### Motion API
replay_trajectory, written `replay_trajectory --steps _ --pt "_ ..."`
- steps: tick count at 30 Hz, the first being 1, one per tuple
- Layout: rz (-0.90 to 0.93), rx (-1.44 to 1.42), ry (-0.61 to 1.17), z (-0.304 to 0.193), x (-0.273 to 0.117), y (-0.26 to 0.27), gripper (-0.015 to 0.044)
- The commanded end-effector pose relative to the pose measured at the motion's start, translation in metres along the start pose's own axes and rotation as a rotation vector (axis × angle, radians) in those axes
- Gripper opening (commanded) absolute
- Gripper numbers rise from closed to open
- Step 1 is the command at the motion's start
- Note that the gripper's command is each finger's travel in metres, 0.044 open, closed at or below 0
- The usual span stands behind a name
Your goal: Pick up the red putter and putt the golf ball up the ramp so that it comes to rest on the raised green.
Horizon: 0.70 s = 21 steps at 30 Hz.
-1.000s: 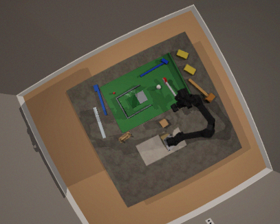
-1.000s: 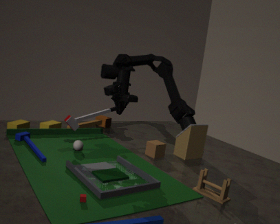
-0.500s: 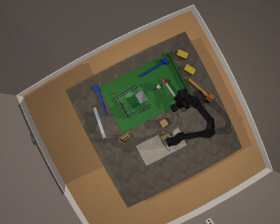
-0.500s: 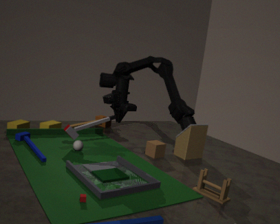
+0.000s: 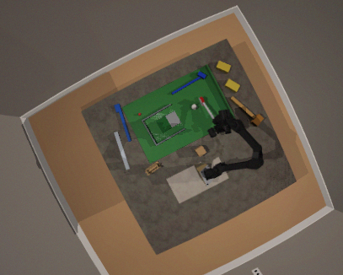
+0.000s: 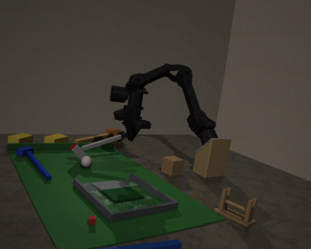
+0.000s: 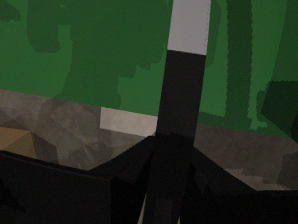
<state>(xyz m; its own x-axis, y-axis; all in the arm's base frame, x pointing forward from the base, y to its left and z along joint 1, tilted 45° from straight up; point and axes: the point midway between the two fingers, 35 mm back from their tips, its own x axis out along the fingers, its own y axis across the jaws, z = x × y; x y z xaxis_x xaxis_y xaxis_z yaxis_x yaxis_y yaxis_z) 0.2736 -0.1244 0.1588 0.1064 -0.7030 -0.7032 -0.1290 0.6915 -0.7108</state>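
The black parallel-jaw gripper (image 6: 134, 134) is clamped tight on the dark grip end of the red-headed putter with the grey shaft (image 6: 98, 143), and in the wrist view that shaft (image 7: 186, 30) runs straight up out of the jaws over the flat green putting mat (image 7: 80, 36). In the exterior view the shaft slopes down and to the left, and the red and grey head hangs just above the small white golf ball (image 6: 86, 161); whether they touch, I cannot tell. The ball sits on the mat (image 6: 46, 206), on the far side of the grey-walled frame holding the raised dark green square (image 6: 123, 194), with a pale grey ramp on its far side. From the top view, the ball (image 5: 194, 106) lies just beside the putter's red tip (image 5: 201, 99), to the right of the frame (image 5: 165, 125). A long blue putter (image 6: 34, 160) lies far left on the mat, a small red cube (image 6: 92, 220) near the front edge, and a tan wooden cube (image 6: 173, 165) rests on the dark floor to the right.
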Motion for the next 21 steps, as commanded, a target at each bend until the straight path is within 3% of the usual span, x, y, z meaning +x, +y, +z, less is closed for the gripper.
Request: replay_trajectory --steps 1,21 --pt "0.004 -0.002 -0.009 0.001 0.005 0.001 0.0" --pt "0.002 -0.002 -0.01 0.001 0.007 -0.028 0.0"
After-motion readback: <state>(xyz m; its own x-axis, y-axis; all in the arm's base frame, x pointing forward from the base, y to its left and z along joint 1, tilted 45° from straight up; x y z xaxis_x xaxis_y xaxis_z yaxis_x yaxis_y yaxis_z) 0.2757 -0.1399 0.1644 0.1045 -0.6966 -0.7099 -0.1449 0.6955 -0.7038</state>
